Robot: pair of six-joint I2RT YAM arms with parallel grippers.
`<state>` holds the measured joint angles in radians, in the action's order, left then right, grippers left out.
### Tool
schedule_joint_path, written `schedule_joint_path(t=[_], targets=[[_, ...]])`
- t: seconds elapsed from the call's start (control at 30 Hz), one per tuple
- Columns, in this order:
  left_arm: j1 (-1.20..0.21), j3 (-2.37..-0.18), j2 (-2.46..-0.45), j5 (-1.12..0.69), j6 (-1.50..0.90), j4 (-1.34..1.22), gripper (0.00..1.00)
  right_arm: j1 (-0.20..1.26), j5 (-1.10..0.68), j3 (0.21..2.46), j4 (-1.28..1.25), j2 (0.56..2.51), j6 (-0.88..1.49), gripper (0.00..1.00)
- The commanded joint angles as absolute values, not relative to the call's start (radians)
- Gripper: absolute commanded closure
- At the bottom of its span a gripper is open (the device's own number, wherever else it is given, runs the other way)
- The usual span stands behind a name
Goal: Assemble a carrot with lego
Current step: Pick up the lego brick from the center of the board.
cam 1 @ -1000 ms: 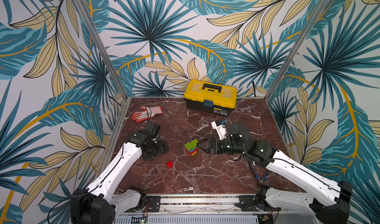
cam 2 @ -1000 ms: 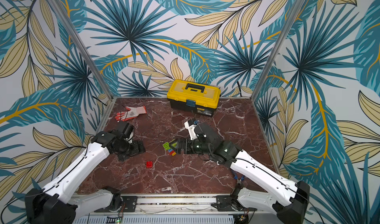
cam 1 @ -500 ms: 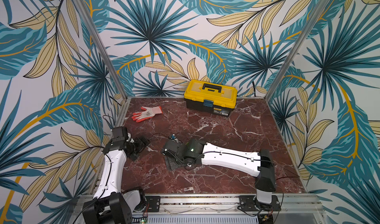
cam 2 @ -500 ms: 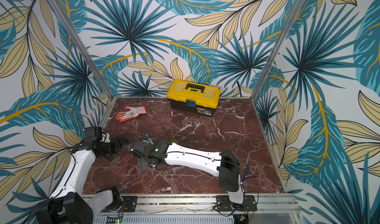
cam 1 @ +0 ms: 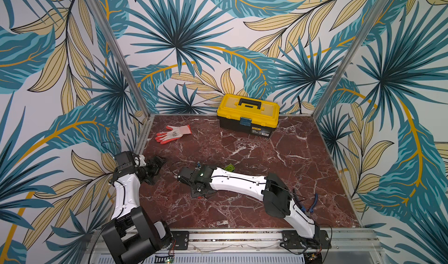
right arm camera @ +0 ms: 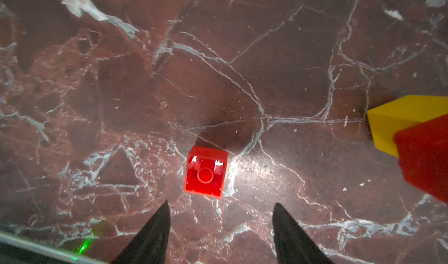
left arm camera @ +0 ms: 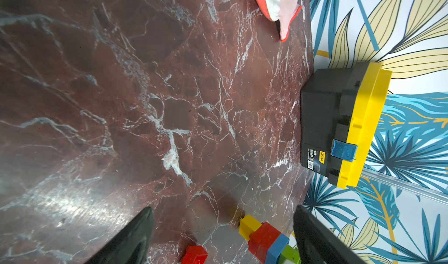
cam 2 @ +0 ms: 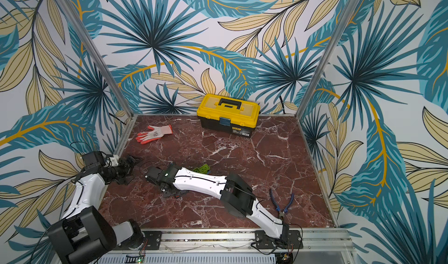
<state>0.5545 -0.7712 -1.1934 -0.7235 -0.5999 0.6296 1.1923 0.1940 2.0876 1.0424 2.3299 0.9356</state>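
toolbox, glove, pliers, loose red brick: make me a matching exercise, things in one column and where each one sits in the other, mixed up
Things:
1. toolbox
2. glove
3. pliers
4. loose red brick

Places:
a. near the front, on the right
b. just ahead of the tips of the right gripper
c. at the back, near the middle
d. at the back, on the left

Pairs: 1-c, 2-d, 3-a, 4-b

Tapered plastic carrot (left arm camera: 264, 238) of joined studded bricks stands upright on the bench (right arm camera: 291, 56). From what I can see it runs yellow tip, red, blue, then lime green. Small square loose red brick (right arm camera: 206, 171) sits near the yellow tip, not touching it, hollow underside up.
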Motion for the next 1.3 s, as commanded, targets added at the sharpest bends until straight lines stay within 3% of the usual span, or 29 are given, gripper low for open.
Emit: schedule_joint_path(t=[0.0,0.63,1.27], targets=[[0.57,-0.757,-1.186,-0.773,-0.58,0.596,0.09,1.188,0.162,2.124,1.062,2.368,0.962,0.35],[0.572,-0.744,-1.187,-0.798,-0.586,0.576,0.09,1.161,0.074,2.179,1.027,2.466,0.948,0.47],[0.584,-0.742,-1.186,-0.806,-0.586,0.574,0.09,1.149,0.06,2.19,1.036,2.445,0.902,0.73]])
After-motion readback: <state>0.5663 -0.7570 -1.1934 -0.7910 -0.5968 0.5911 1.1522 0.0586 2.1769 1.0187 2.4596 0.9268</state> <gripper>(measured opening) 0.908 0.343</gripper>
